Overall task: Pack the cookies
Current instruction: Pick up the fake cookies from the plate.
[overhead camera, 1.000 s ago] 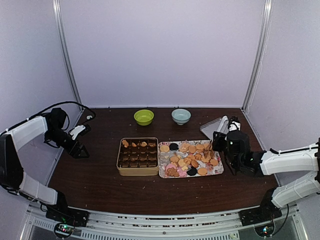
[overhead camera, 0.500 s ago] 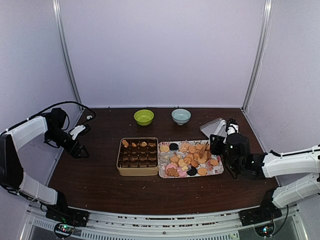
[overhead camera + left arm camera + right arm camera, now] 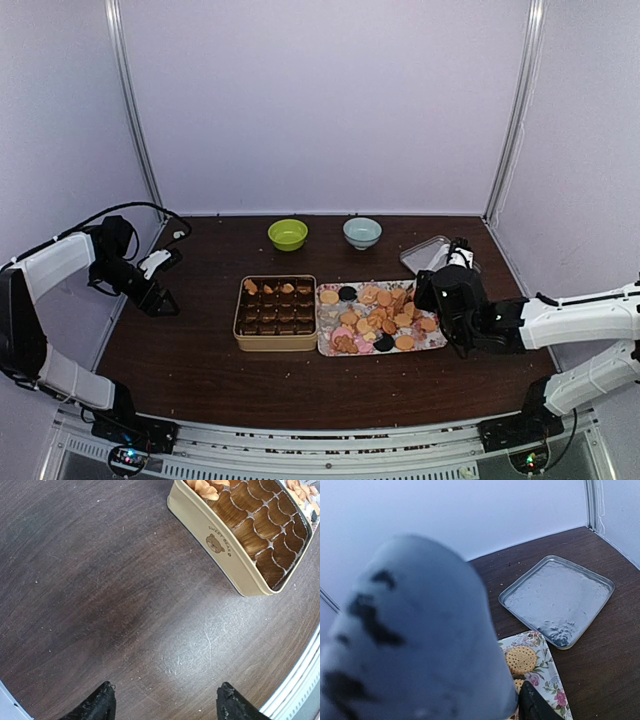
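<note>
The cookies [image 3: 378, 318], mostly round and tan with a few pink and dark ones, lie heaped on a floral tray [image 3: 436, 343]. Left of it stands a tan tin [image 3: 238, 318] of brown paper cups; its far row holds a few cookies [image 3: 202, 486]. My right gripper [image 3: 424, 292] hovers over the tray's right end. In the right wrist view a large blurred grey shape covers the left half, and only one dark fingertip [image 3: 534, 706] shows, above a tan cookie [image 3: 521, 659]. My left gripper [image 3: 166, 701] hangs open over bare table, well left of the tin [image 3: 235, 565].
A green bowl [image 3: 288, 234] and a pale blue bowl [image 3: 362, 232] stand at the back. A shallow metal lid [image 3: 559, 599] lies behind the tray's right end, near the right wall. A cable trails along the left wall.
The right arm has slid left, bringing its gripper further over the tray's right end. The left arm has not moved.
</note>
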